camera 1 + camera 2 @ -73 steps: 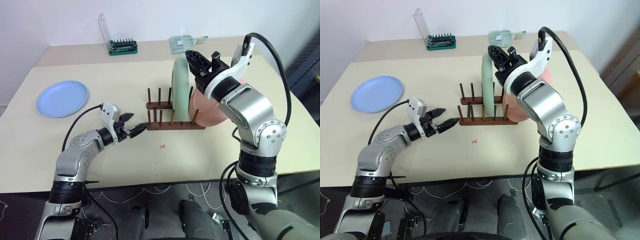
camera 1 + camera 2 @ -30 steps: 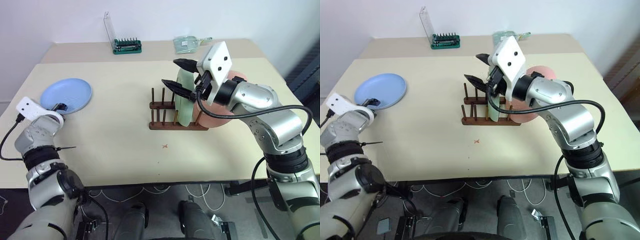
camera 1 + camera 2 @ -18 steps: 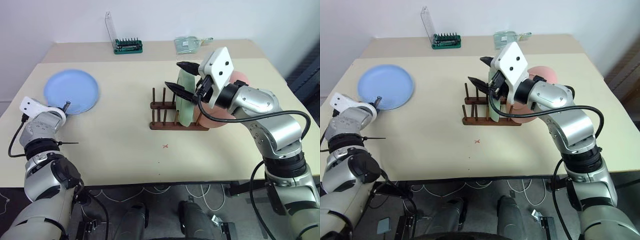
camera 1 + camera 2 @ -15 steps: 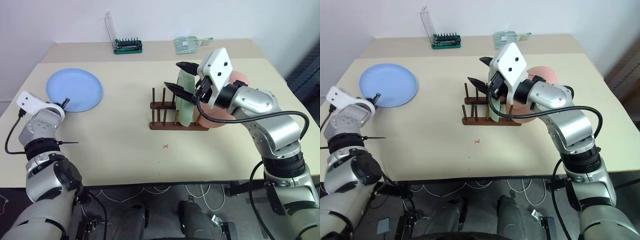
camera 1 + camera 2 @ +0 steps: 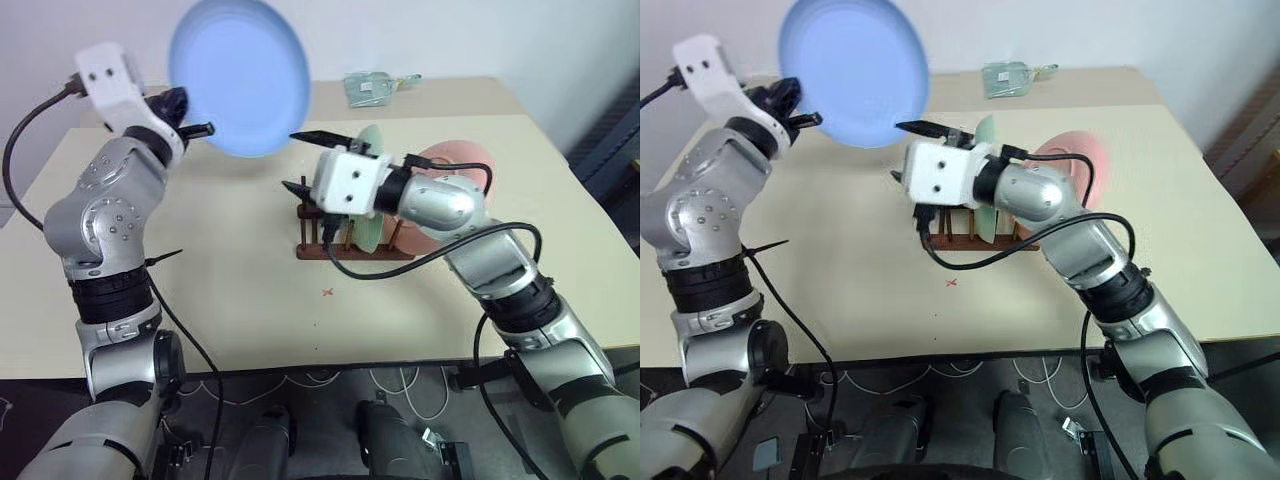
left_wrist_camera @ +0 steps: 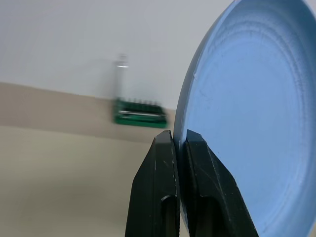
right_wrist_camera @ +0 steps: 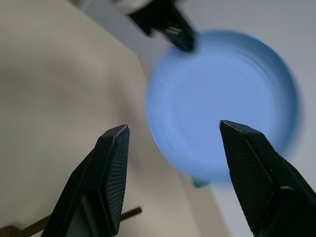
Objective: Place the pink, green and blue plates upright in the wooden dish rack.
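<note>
1. One open right gripper (image 7: 173, 163) hovers over the near-left end of the rack (image 5: 352, 247), jaws spread and aimed far-left at the blue plate (image 5: 240, 75).
2. Green plate (image 5: 372, 215) and pink plate (image 5: 455, 165) already stand in the rack's right slots.
3. Farther left, the left gripper (image 6: 178, 143) is clenched on the blue plate's rim, holding it upright and high; a handover looks likely.

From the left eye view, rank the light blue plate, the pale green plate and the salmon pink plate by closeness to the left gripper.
1. Light blue plate, pinched at its rim by the left gripper.
2. Pale green plate, standing in the dark wooden rack.
3. Salmon pink plate, beyond the green one.
</note>
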Action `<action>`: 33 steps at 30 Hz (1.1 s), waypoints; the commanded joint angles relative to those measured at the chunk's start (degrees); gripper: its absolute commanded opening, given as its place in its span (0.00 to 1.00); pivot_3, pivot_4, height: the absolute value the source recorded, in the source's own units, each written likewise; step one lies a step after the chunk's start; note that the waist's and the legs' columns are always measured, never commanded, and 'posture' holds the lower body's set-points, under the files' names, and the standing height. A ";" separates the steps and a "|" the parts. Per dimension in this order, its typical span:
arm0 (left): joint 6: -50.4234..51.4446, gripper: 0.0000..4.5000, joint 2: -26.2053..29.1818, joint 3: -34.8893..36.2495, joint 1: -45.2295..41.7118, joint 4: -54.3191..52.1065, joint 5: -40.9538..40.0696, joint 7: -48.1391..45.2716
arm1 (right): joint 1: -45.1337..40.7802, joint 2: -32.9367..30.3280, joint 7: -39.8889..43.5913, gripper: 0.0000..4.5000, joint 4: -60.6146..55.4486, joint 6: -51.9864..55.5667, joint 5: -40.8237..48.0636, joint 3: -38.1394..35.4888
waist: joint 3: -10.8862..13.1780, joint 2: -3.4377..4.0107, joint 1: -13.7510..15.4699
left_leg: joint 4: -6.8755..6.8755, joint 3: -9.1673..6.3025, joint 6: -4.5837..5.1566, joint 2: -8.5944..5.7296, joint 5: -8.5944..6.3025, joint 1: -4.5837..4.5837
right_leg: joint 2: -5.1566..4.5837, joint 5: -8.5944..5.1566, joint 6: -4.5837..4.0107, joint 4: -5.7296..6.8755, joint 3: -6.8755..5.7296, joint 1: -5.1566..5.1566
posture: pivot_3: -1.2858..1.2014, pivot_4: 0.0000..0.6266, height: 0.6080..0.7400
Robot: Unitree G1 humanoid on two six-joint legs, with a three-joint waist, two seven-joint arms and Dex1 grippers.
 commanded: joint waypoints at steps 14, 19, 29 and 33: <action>19.55 0.01 -5.06 9.99 -5.38 -14.28 -16.46 9.54 | -5.21 4.38 -8.09 0.66 14.98 -14.00 -19.35 -0.54 | 0.01 -0.01 -0.54 | -0.01 -0.03 -0.16 0.00 0.09 0.01 | 0.01 0.00 -0.01 0.05 0.01 -0.01 | 0.52 0.24 1.00; 20.85 0.00 -4.86 11.01 -4.70 -15.32 -18.69 10.14 | -5.86 4.69 -9.67 0.36 16.55 -15.00 -21.51 -1.45 | 0.01 -0.01 -0.52 | -0.02 -0.02 -0.17 0.00 0.10 0.01 | 0.01 0.00 -0.01 0.04 0.01 -0.01 | 0.52 0.24 1.00; 15.75 0.31 -5.30 11.01 -2.76 -14.81 -17.69 9.28 | -5.27 5.39 -9.29 0.00 15.06 -15.85 -21.86 -2.36 | 0.01 -0.01 -0.52 | -0.03 -0.02 -0.18 0.01 0.10 0.02 | 0.03 0.00 -0.01 0.03 0.02 -0.01 | 0.52 0.24 1.00; 6.27 0.74 -2.94 12.79 -2.30 -11.15 -11.48 9.45 | -4.92 6.88 -8.84 0.00 13.20 -14.85 -17.74 -4.79 | 0.01 -0.01 -0.64 | -0.03 -0.02 -0.19 0.01 0.11 0.02 | 0.03 0.00 -0.02 0.04 0.03 -0.02 | 0.52 0.24 1.00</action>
